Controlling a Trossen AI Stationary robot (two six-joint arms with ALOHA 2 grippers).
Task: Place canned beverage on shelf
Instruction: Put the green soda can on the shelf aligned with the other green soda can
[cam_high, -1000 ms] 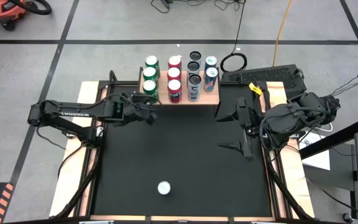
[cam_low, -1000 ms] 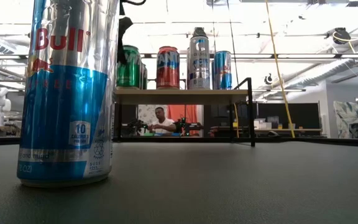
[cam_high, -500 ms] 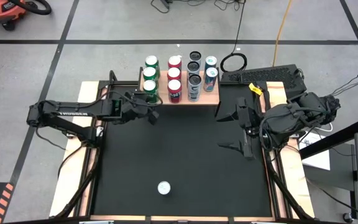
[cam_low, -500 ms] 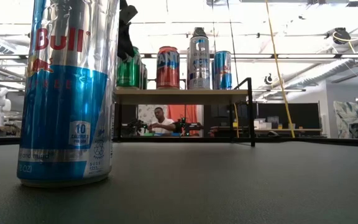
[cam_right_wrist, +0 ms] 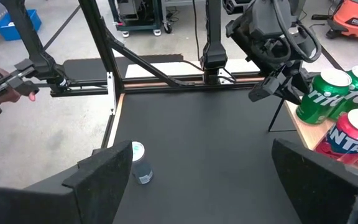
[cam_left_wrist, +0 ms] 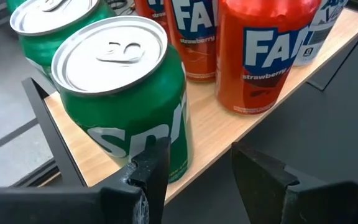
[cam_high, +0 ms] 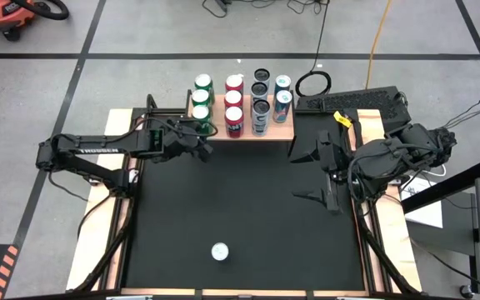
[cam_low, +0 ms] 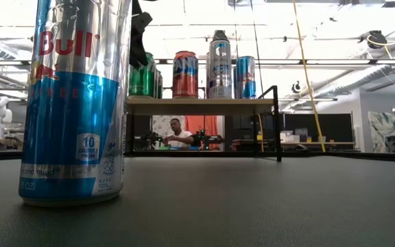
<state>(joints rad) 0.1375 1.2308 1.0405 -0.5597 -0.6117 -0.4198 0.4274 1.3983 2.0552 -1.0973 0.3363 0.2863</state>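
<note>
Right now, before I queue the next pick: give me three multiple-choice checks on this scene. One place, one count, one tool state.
1. Where is the one can that is not on the shelf?
A. In the right tool
B. On the floor beside the table
C. Standing on the black table, far from the shelf

2. How many green cans stand on the shelf?
A. One
B. Three
C. Six

3. What is the state of the right tool?
A. Open, holding nothing
B. Shut on a red can
C. Shut, holding nothing

Answers:
1 C: the lone can stands upright on the table, at the end opposite the shelf.
2 B: the high view shows the green cans as one column of three.
3 A: the right tool has its fingers spread wide with nothing between them.
</note>
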